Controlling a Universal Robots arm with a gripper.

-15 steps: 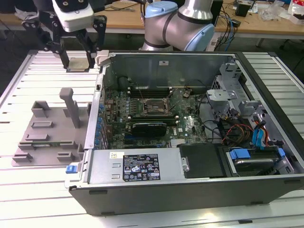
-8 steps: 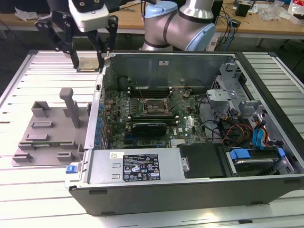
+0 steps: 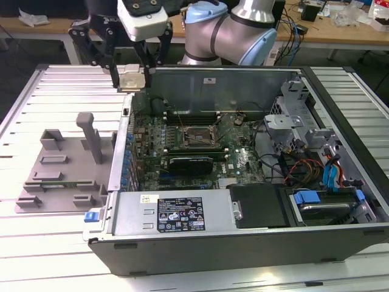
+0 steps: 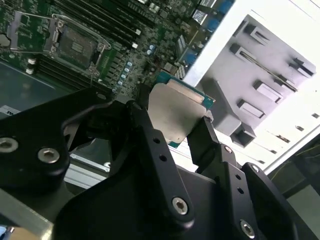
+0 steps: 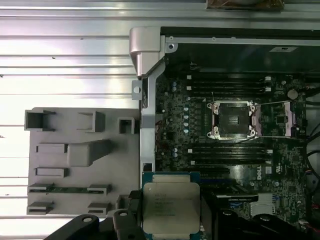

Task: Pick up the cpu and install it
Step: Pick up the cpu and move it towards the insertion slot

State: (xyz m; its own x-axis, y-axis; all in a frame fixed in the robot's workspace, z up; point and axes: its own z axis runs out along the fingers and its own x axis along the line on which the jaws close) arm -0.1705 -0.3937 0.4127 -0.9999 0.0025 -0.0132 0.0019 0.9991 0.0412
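The cpu (image 3: 132,79), a flat square chip with a silver metal top, hangs in the air over the far corner of the open computer case at the exterior view's left. My gripper (image 3: 131,72) is shut on the cpu, one black finger on each side edge. In both wrist views the cpu (image 4: 176,111) (image 5: 170,208) sits between the black fingers (image 4: 204,137). The empty cpu socket (image 3: 198,135) (image 5: 233,119) (image 4: 76,46) lies on the green motherboard with its metal frame open, some way from the held chip.
A grey plastic fixture plate (image 3: 61,176) (image 5: 75,160) with raised blocks lies on the slatted table beside the case. The case's metal wall (image 3: 121,152) stands between fixture and motherboard. Drive cages and cables (image 3: 316,164) fill the case's other end.
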